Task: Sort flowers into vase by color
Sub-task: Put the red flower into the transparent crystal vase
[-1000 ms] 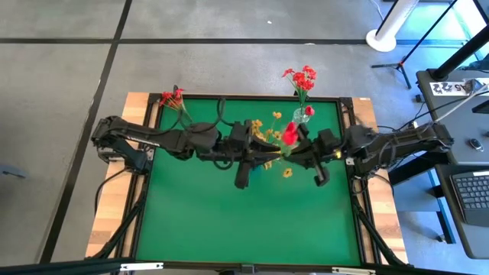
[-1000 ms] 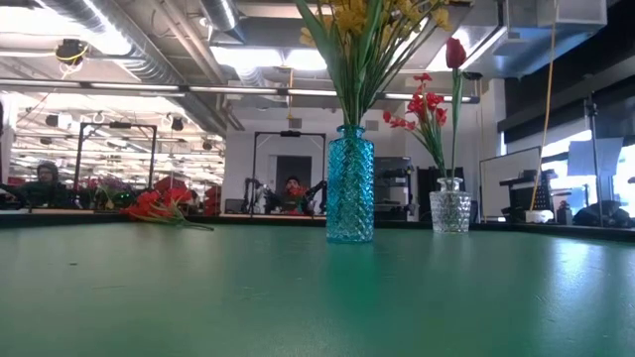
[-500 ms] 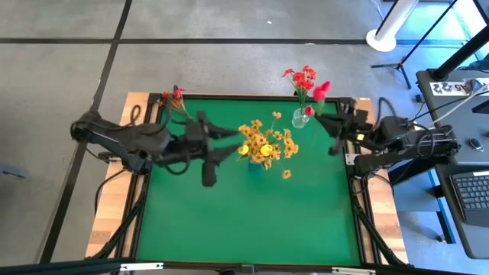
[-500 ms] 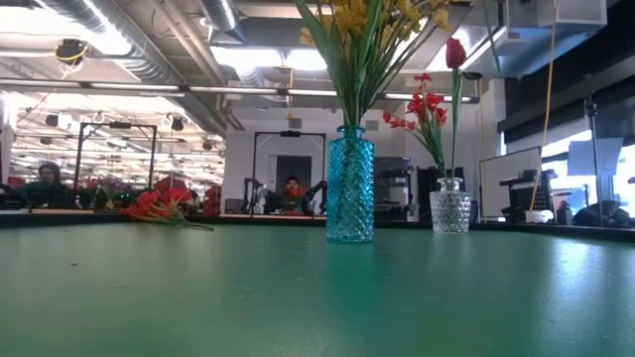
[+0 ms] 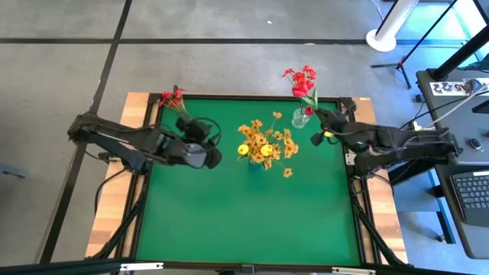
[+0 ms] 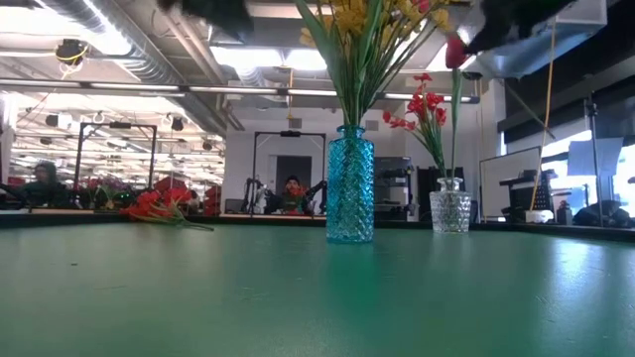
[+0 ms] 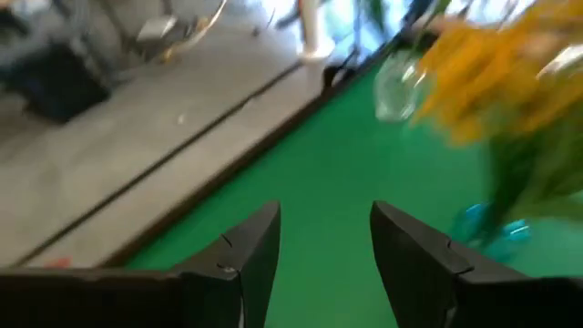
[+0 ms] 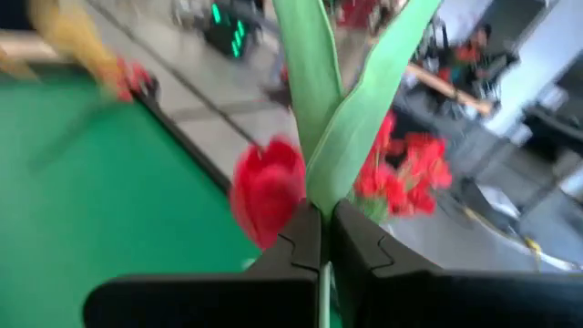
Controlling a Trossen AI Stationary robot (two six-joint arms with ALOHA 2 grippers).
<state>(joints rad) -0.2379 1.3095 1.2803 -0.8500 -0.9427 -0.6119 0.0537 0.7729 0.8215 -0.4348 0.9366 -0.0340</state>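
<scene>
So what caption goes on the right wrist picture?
Right gripper pinching a red tulip's stem, more red flowers behind.

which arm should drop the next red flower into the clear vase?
Right. Its tool is shut on a red tulip beside the clear vase. The left tool is open, empty, near the blue vase.

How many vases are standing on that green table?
2. A blue glass vase stands near the table's middle holding yellow flowers. A smaller clear glass vase stands near the far edge with red flowers, beside the right gripper. Nothing seems to hide another.
</scene>
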